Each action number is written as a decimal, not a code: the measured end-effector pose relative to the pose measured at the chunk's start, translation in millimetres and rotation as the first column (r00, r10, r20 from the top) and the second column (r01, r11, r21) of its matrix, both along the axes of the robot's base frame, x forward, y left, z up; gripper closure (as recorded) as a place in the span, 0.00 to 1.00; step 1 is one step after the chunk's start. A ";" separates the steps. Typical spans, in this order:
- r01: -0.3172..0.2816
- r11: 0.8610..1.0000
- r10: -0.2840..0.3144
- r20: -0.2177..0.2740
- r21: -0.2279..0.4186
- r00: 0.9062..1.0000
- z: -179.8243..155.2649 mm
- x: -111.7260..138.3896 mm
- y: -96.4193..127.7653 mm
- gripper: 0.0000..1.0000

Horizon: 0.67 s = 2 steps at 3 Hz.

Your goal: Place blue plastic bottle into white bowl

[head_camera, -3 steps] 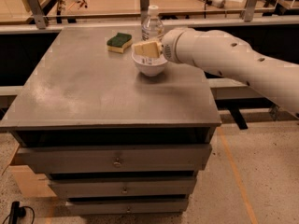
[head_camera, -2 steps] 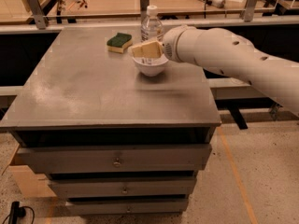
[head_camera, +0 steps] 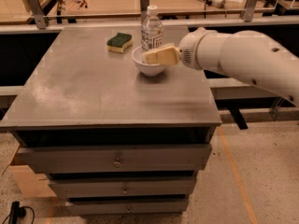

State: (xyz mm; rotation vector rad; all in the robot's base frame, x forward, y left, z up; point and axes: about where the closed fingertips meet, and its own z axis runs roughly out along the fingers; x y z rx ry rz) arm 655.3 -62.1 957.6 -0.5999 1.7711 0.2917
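1. A grey desk (head_camera: pixel 93 97) fills the view, with cluttered benches beyond its far edge.
2. The bottle (head_camera: pixel 152 29) stands upright near the far edge, right of middle, touching or inside the bowl (head_camera: pixel 148 68). Its base is hidden, so I cannot tell which.
3. My pincer (head_camera: pixel 159 56) reaches in from the right edge, low over the bowl's rim in front of the bottle. I cannot tell whether it is clenched or released. I judge it is drawing back from the bottle.
4. I count one bottle, one bowl, one sponge (head_camera: pixel 119 42) left of them, and three drawers (head_camera: pixel 117 160).
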 end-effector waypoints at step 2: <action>0.062 0.996 -0.061 0.020 -0.060 0.998 16.9 -41.8 -32.7 0.00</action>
